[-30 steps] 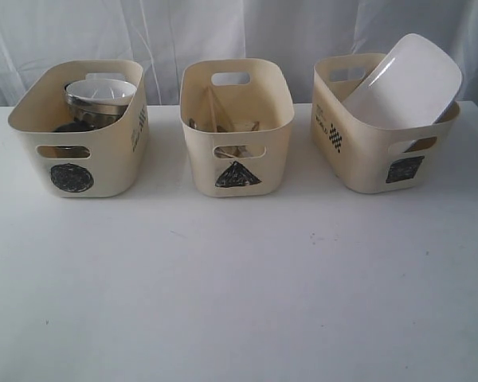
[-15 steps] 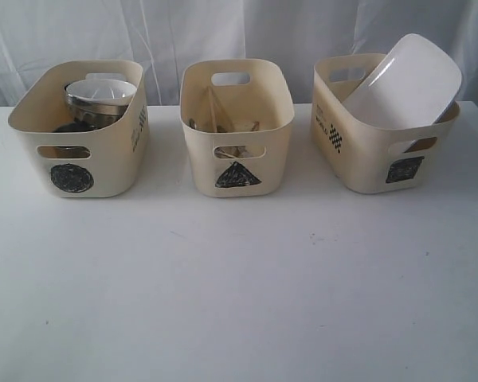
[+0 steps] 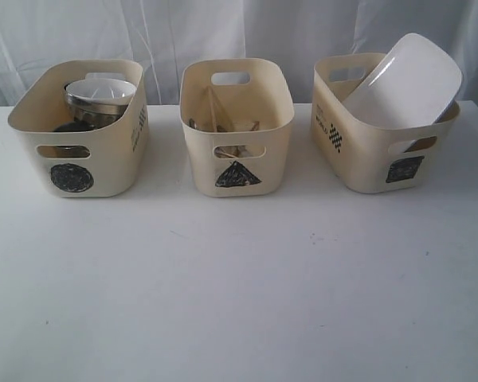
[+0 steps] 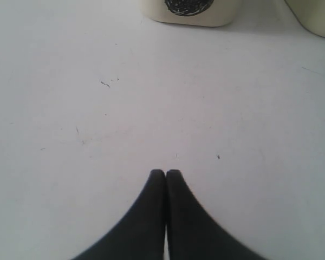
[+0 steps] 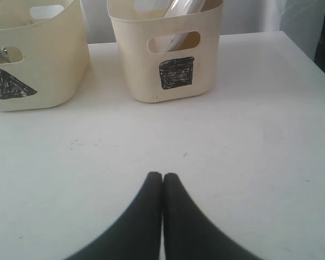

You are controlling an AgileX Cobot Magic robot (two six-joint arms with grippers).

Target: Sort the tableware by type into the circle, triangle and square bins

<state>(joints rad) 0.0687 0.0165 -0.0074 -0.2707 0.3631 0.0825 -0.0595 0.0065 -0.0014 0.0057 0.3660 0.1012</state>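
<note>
Left gripper point(image 4: 166, 176): pressed closed tip to tip, holds nothing. Ahead of it, circle tub point(image 4: 188, 12) with steel tableware point(image 3: 100, 99) inside. Right gripper point(image 5: 162, 177): same, empty. Ahead of it, square bin point(image 5: 165, 59) with white plate point(image 3: 402, 79) tilted inside; triangle tub point(image 5: 35, 65) ahead, off toward left gripper.

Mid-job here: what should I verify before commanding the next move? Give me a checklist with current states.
1. Left gripper shut, nothing held: ok.
2. Right gripper shut, nothing held: ok.
3. Steel tableware inside circle bin: ok.
4. Cutlery inside triangle bin: ok; which pieces, cannot tell.
5. White plate seated in square bin: not ok, it leans and sticks out above the rim.
6. Table before the bins free of tableware: ok.
</note>
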